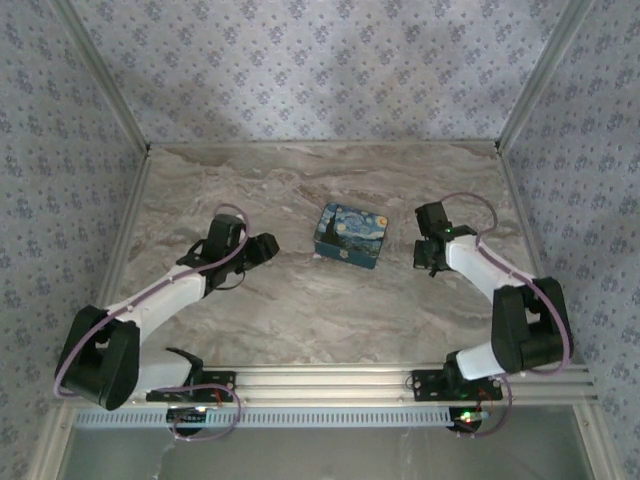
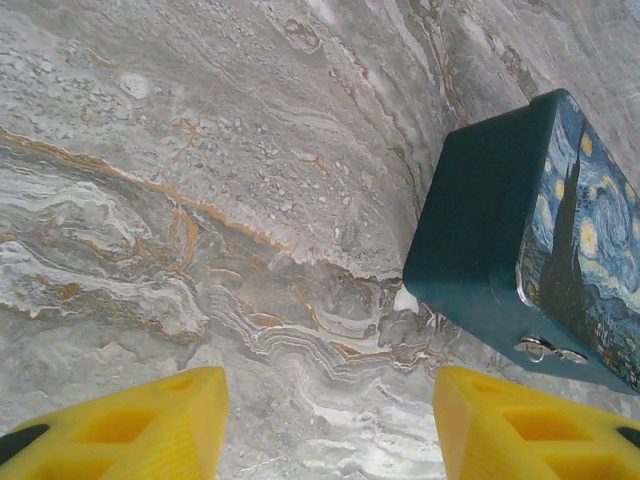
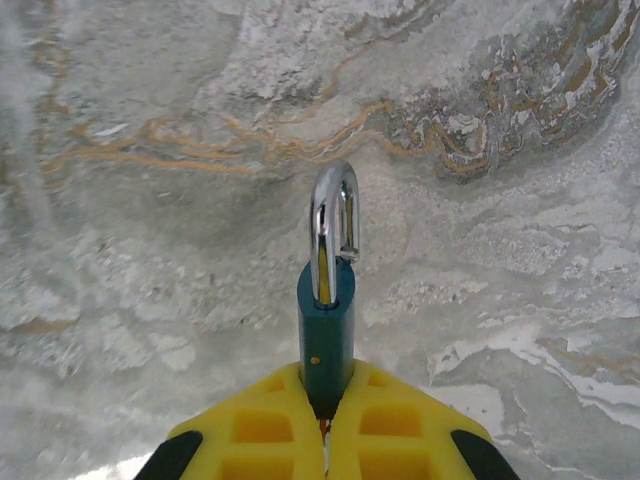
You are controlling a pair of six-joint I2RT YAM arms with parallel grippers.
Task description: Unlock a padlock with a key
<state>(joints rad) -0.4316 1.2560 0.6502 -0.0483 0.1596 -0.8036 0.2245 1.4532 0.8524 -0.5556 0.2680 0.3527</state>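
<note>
Right jaws clamp the padlock [image 3: 326, 320] over bare counter [image 3: 150, 300]. Left jaws stand part open, near the box's [image 2: 480, 230] corner.

1 small blue metal padlock with a silvery shackle [image 3: 326, 330] | 1 blue-and-yellow swirl-painted rectangular box [image 1: 350, 236] | 1 small silvery latch [image 2: 548, 350] on that box | 2 white-and-black robot arms — left arm [image 1: 165, 292], right arm [image 1: 475, 265] | 2 yellow-fingered grippers — left gripper [image 2: 330, 400], right gripper [image 3: 327, 395] | 1 grey marble-patterned table [image 1: 330, 310]

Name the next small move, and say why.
Probably open the right gripper to set the padlock down on the table: the right gripper clamps the padlock.
</note>
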